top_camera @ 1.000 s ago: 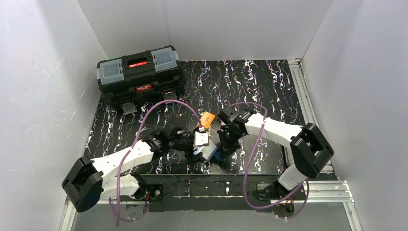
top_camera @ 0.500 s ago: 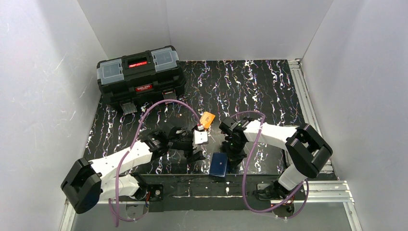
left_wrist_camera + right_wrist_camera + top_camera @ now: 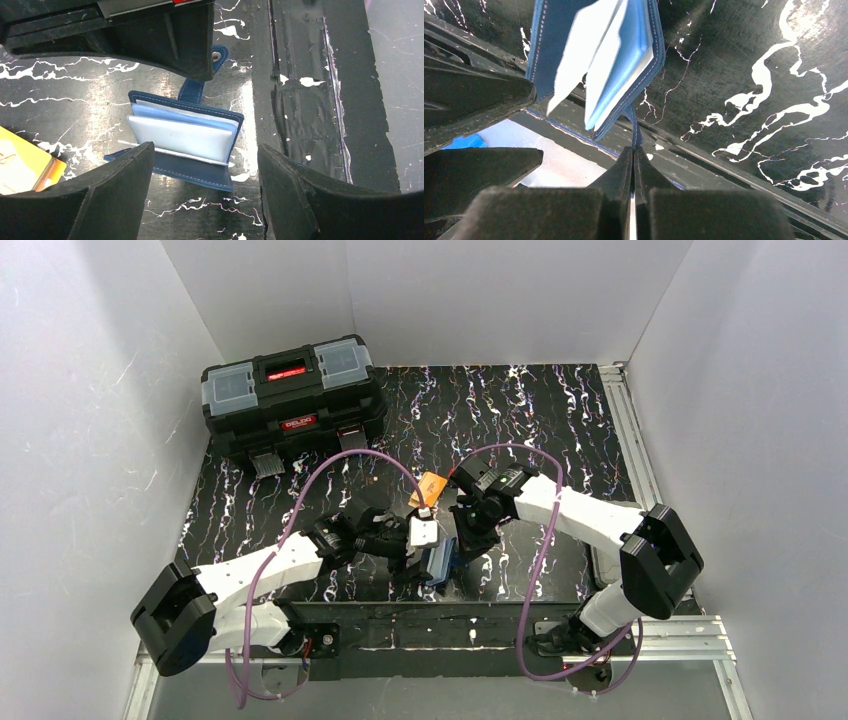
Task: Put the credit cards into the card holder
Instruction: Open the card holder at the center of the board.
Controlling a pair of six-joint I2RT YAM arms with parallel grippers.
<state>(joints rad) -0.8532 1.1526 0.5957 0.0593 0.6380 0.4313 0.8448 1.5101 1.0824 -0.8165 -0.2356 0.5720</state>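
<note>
The card holder (image 3: 441, 563) is a navy wallet with light blue and clear leaves, fanned open (image 3: 182, 137) (image 3: 594, 55). My right gripper (image 3: 463, 543) (image 3: 633, 150) is shut on its snap tab (image 3: 635, 131), and the wallet hangs beyond the fingertips. I cannot tell whether its lower edge touches the table. My left gripper (image 3: 422, 558) (image 3: 205, 152) stands open just in front of the card holder, one finger on either side, not touching it. A stack of orange-yellow credit cards (image 3: 432, 487) (image 3: 22, 167) lies flat on the table beside the left gripper.
A big black toolbox (image 3: 290, 400) stands at the back left. A metal rail (image 3: 625, 430) runs along the right edge of the marbled black table (image 3: 520, 420). A raised black strip (image 3: 300, 100) borders the near edge close to the card holder. White walls enclose three sides.
Half a second ago the card holder lay shut and flat near the front edge. Now it is lifted by its tab, fanned open, further left between the two grippers. The left gripper stays open.
</note>
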